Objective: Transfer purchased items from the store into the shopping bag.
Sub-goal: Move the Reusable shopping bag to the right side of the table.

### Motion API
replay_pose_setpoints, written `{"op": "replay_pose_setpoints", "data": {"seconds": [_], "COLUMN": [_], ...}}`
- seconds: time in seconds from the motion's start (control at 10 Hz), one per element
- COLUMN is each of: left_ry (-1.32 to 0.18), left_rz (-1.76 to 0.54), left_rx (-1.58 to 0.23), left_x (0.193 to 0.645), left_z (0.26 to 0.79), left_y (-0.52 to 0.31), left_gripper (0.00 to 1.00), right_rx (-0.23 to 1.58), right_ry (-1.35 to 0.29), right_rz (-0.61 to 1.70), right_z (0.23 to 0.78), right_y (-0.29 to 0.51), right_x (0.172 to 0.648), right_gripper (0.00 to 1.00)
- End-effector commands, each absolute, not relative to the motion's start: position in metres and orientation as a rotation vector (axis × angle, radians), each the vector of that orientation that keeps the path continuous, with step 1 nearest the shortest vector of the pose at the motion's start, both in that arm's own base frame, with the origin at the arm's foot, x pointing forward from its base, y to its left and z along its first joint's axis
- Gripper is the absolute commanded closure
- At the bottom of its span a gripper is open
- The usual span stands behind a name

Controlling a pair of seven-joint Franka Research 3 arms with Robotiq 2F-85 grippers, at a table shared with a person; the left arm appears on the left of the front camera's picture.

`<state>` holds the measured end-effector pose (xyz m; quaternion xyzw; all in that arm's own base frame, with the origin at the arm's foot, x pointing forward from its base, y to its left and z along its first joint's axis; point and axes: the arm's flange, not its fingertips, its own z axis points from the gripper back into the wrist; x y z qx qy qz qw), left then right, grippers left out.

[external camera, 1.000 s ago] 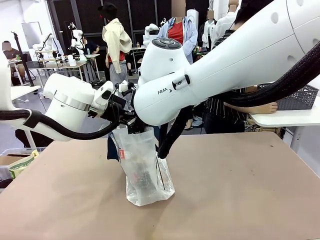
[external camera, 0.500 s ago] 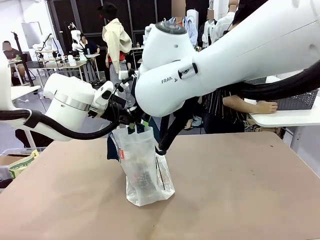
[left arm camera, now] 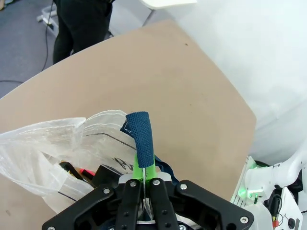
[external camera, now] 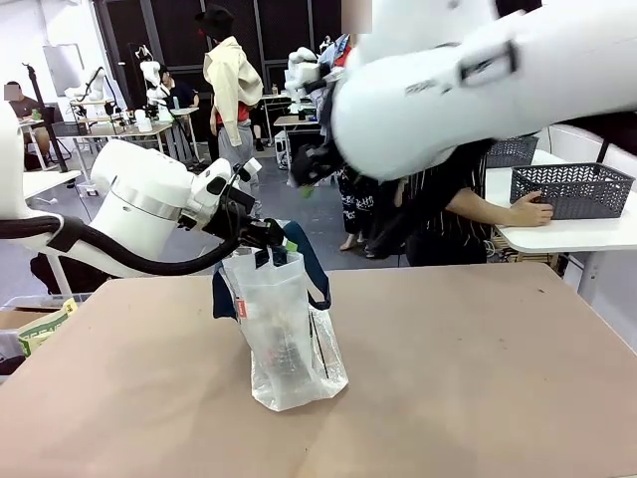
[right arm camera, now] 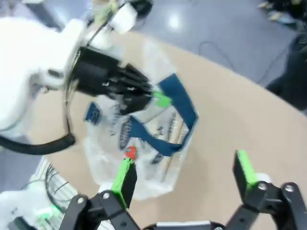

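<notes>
- My left gripper (external camera: 271,237) has its jaws clamped on one navy strap (left arm camera: 140,139) of the bag (external camera: 284,334); in the left wrist view the strap stands up between the green pads (left arm camera: 137,168)
- The bag stands upright on the brown worktop (external camera: 478,378), left of the middle, its mouth held up by that strap; the other strap (external camera: 312,267) loops down over its far side
- A small red tag (external camera: 241,308) shows on the bag's side
- Through the clear plastic I see dark and pale items (left arm camera: 79,171) low inside the bag; I cannot tell what each is
- My right gripper (right arm camera: 184,179) hangs above the bag with its jaws wide and nothing between them; the right wrist view is blurred
- The grey basket (external camera: 572,189) sits on a white table at the far right, well apart from the bag; a person's hand (external camera: 528,211) rests just beside it
</notes>
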<state>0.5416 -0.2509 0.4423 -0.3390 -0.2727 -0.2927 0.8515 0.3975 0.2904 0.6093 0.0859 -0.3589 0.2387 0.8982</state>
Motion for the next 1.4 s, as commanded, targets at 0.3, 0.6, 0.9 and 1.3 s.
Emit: {"op": "replay_pose_setpoints", "data": {"seconds": [0.3, 0.6, 0.9, 1.3], "left_ry": [-0.497, -0.474, -0.483, -0.522], "left_rz": [-0.621, -0.616, -0.61, -0.595], "left_rx": [-0.58, -0.56, -0.574, -0.551], "left_x": [0.539, 0.541, 0.539, 0.532], "left_z": [0.48, 0.485, 0.487, 0.505], "left_y": [-0.271, -0.276, -0.276, -0.267], "left_gripper": [1.0, 1.0, 1.0, 1.0], "right_rx": [0.113, 0.138, 0.239, 0.329], "right_ry": [-0.563, -0.452, -0.438, -0.415], "right_rz": [0.242, 0.107, 0.016, -0.082], "right_z": [0.567, 0.532, 0.499, 0.47], "right_y": [0.171, 0.133, 0.113, 0.086], "right_x": [0.432, 0.476, 0.513, 0.548], "right_gripper": [0.0, 0.0, 0.0, 0.0]}}
